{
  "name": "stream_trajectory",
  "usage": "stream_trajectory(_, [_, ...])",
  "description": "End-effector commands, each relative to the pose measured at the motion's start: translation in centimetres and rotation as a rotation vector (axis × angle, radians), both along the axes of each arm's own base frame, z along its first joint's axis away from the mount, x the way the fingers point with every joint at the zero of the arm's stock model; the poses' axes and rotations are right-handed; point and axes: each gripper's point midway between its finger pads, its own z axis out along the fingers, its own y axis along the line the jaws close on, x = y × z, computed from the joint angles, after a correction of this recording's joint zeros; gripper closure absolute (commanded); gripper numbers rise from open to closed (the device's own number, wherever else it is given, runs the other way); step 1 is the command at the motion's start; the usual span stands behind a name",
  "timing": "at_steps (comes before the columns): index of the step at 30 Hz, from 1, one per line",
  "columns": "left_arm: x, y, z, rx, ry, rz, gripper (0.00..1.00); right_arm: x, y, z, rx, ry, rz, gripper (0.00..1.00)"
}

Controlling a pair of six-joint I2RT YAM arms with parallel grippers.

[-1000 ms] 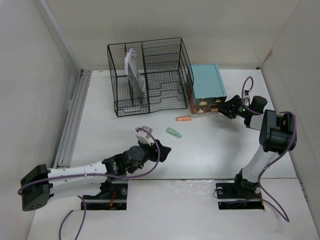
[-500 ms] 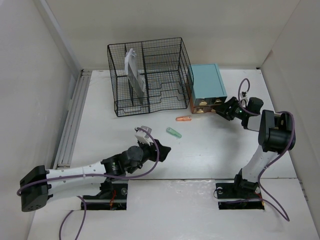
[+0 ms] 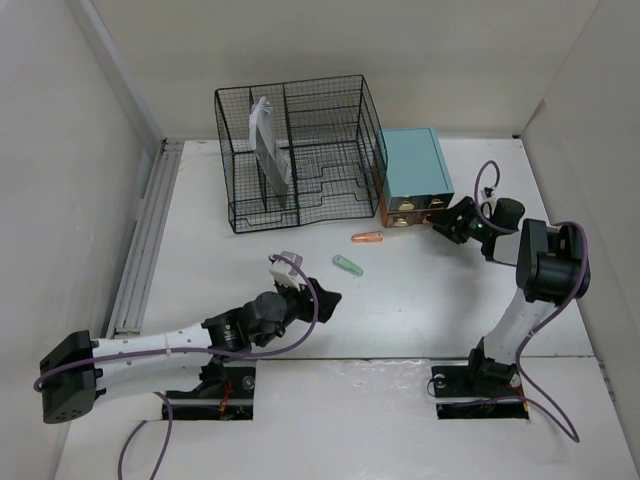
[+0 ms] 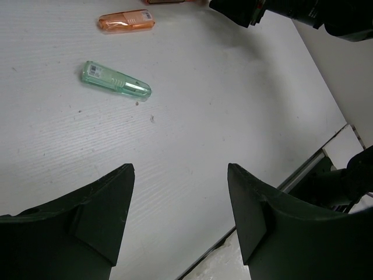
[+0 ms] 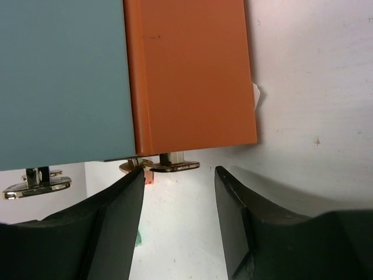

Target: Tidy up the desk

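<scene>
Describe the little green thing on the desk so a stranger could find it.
Start at the black wire rack at the back of the white desk and come toward the near edge. Two small capsule-shaped items lie in the open. The translucent green one is nearer, left of the orange one.

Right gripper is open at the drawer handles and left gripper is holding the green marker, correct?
Not quite: the left gripper holds nothing. The left wrist view shows the green marker lying on the desk, ahead of its open jaws. The rest stands.

The right gripper (image 3: 441,225) (black) sits beside the teal box (image 3: 413,160).
</scene>
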Motion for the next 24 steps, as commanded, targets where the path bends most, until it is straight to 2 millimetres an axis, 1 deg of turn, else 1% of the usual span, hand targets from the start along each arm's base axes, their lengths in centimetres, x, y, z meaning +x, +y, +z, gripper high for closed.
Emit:
stream_trajectory(1, [0.6, -0.7, 3.5, -0.076, -0.046, 0.011, 0.38, 1.1, 0.4, 0.8, -0.004, -0.07, -0.006, 0.43])
stream_trajectory(2, [0.6, -0.8, 3.1, -0.066, -0.042, 0.011, 0.38, 1.3, 0.4, 0.9, -0.001, -0.084, -0.009, 0.43])
stream_trajectory(3, [0.6, -0.8, 3.1, -0.066, -0.042, 0.011, 0.38, 1.3, 0.8, 1.0, 0.005, -0.088, -0.002, 0.43])
stream_trajectory(5, [0.6, -0.8, 3.1, -0.066, -0.042, 0.011, 0.38, 1.3, 0.8, 0.8, 0.021, -0.08, -0.009, 0.43])
stream_trajectory(6, [0.6, -0.8, 2.9, -0.057, -0.039, 0.011, 0.38, 1.5, 1.3, 1.3, 0.023, -0.105, 0.0, 0.43])
stream_trajectory(7, [0.6, -0.8, 2.9, -0.057, -0.038, 0.011, 0.38, 1.4, 1.3, 0.9, 0.035, -0.087, -0.004, 0.43])
stream_trajectory(8, [0.6, -0.8, 2.9, -0.057, -0.038, 0.011, 0.38, 1.3, 1.9, 0.9, 0.035, -0.087, 0.008, 0.43])
stream_trajectory(9, [0.6, -0.9, 2.9, -0.064, -0.033, 0.013, 0.38, 1.5, 1.9, 1.1, 0.033, -0.101, 0.009, 0.43])
stream_trajectory(10, [0.6, -0.9, 2.9, -0.064, -0.032, 0.013, 0.38, 1.5, 2.2, 0.9, 0.029, -0.1, 0.01, 0.43])
stream_trajectory(12, [0.6, -0.9, 2.9, -0.064, -0.032, 0.013, 0.38, 1.6, 2.2, 0.7, 0.035, -0.098, 0.007, 0.43])
stream_trajectory(13, [0.6, -0.9, 2.9, -0.064, -0.032, 0.013, 0.38, 1.6, 2.2, 0.7, 0.035, -0.098, 0.007, 0.44])
stream_trajectory(14, [0.6, -0.7, 2.4, -0.055, -0.029, 0.013, 0.38, 1.6, 2.2, 0.7, 0.035, -0.098, 0.007, 0.47])
stream_trajectory(17, [0.6, -0.7, 2.4, -0.055, -0.029, 0.013, 0.38, 1.9, 2.0, 1.0, 0.028, -0.117, -0.001, 0.49])
stream_trajectory(19, [0.4, -0.8, 2.4, -0.056, -0.027, 0.004, 0.38, 1.7, 2.1, 0.9, 0.028, -0.117, -0.001, 0.53])
stream_trajectory(20, [0.5, -0.9, 2.6, -0.065, -0.03, 0.004, 0.38, 1.8, 2.0, 1.4, 0.025, -0.135, 0.0, 0.53])
stream_trajectory(22, [0.5, -0.9, 2.6, -0.065, -0.03, 0.004, 0.38, 1.6, 2.1, 1.1, 0.027, -0.126, -0.001, 0.53])
stream_trajectory(24, [0.5, -0.9, 2.6, -0.065, -0.03, 0.004, 0.38, 1.7, 2.0, 1.5, 0.028, -0.131, -0.011, 0.52])
